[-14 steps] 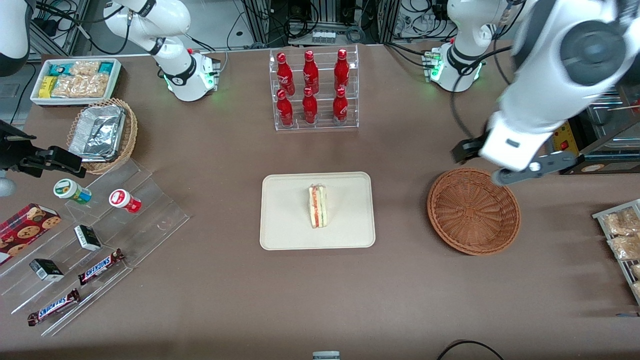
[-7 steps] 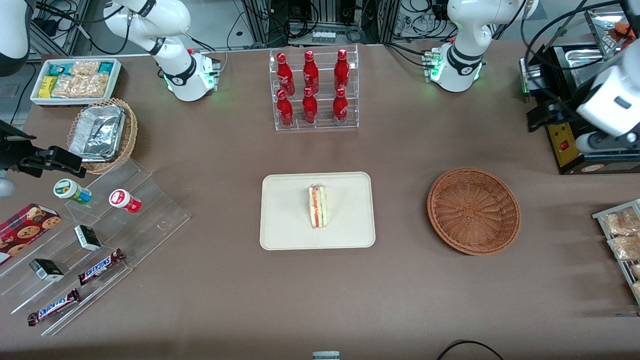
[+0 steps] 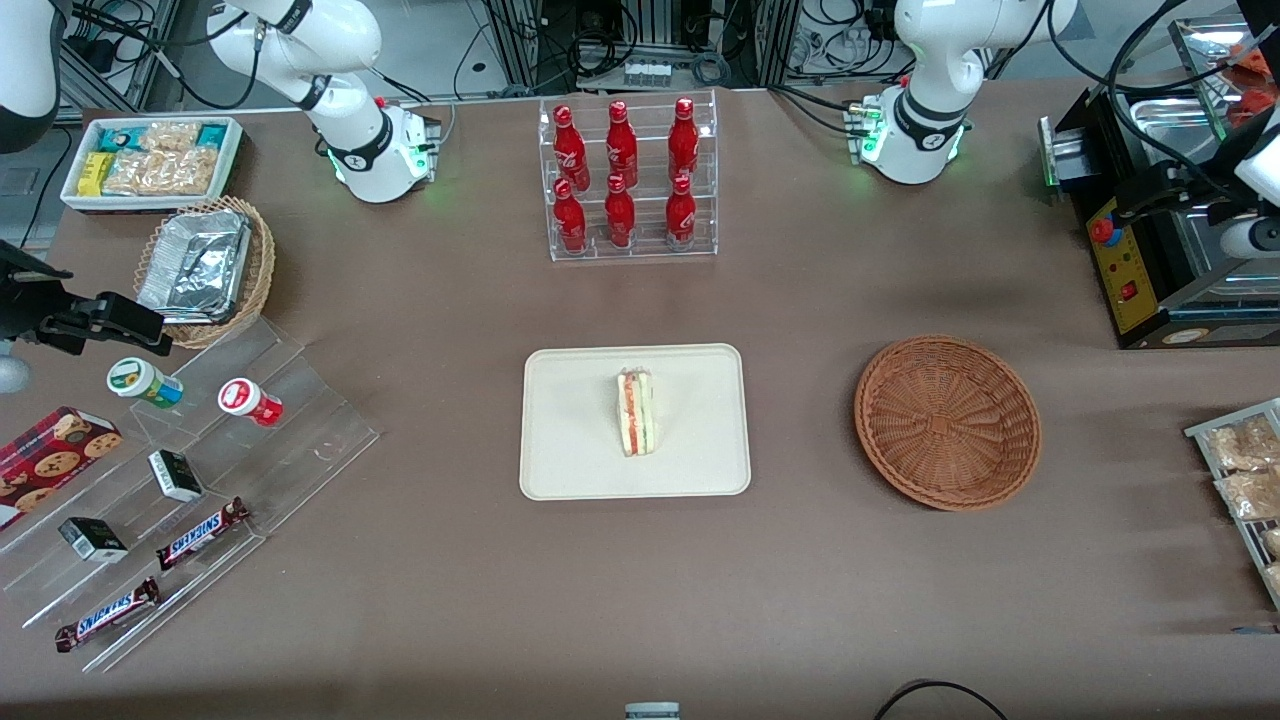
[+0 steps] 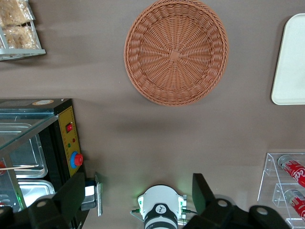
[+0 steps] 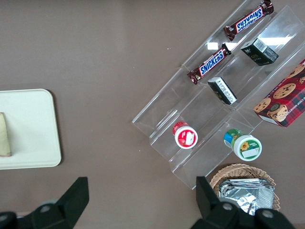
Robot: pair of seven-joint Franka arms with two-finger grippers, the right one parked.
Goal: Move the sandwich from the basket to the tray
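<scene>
- The sandwich [image 3: 636,412] lies on the cream tray [image 3: 570,440], near the tray's middle, with its red and green filling edge showing from above.
- The tray sits on the brown table [image 3: 640,590], nearer the front camera than the clear rack of red bottles [image 3: 625,180].
- The reddish-brown wicker basket [image 3: 946,422] stands beside the tray, toward the working arm's end of the table, apart from it and with nothing in it.
- The left arm's gripper [image 4: 138,195] is raised high over the table's edge at the working arm's end, above a black machine with a yellow control panel [image 3: 1115,265], well apart from the basket and the tray.
- In the wrist view its two dark fingers [image 4: 76,193] stand spread wide with nothing between them; the basket [image 4: 176,51] and one end of the tray [image 4: 290,62] show far below.
</scene>
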